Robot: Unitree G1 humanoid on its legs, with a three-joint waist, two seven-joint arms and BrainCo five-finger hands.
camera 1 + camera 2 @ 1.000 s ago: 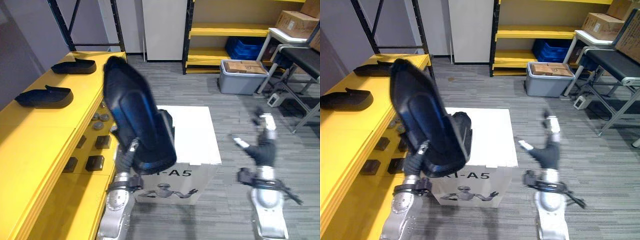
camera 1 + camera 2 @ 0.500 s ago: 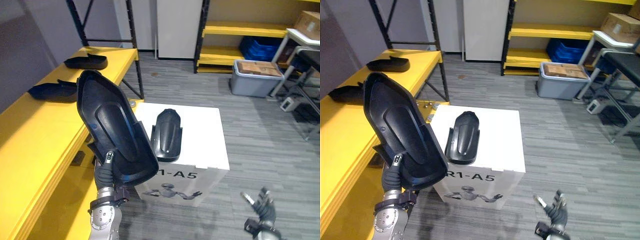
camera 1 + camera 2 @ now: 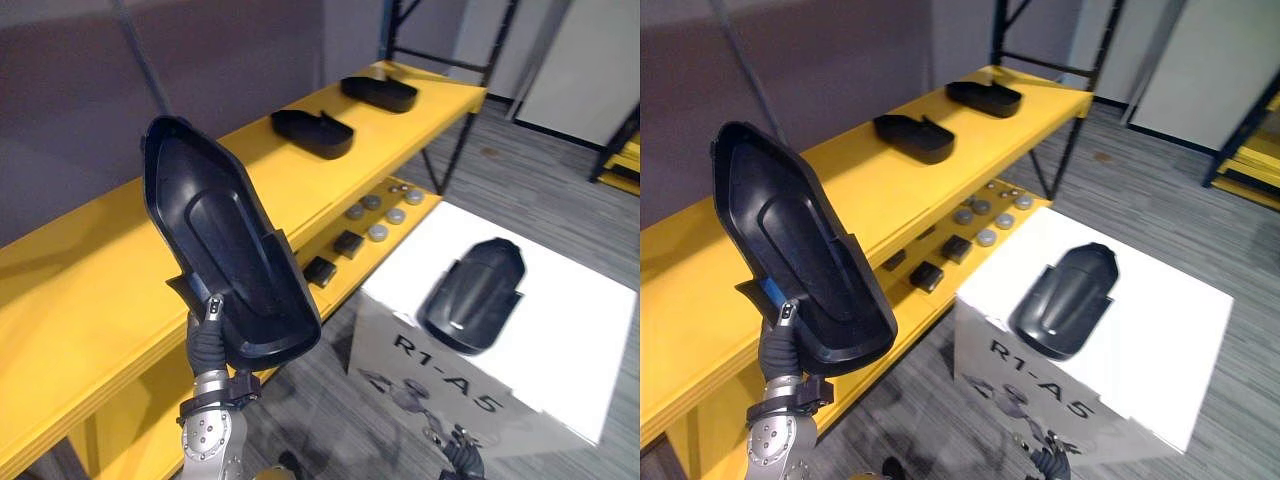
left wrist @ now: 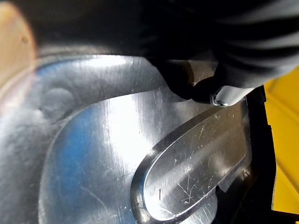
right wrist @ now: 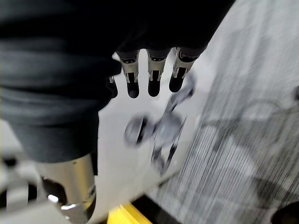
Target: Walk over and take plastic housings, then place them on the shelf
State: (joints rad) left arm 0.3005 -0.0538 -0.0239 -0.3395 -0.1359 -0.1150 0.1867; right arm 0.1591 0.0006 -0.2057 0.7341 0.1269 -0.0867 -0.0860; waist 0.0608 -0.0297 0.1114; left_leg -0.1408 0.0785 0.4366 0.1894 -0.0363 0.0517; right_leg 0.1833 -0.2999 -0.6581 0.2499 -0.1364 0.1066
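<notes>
While the left hand [image 3: 205, 340] grips one housing [image 3: 225, 255], three other housings [image 3: 311, 133] [image 3: 378, 92] [image 3: 472, 295] lie apart.

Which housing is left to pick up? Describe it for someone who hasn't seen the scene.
Beside the long yellow shelf stands a white box. On its top lies a black housing, short and rounded. It's the only one on white: two others sit on the shelf, and a larger housing is in the left hand.
</notes>
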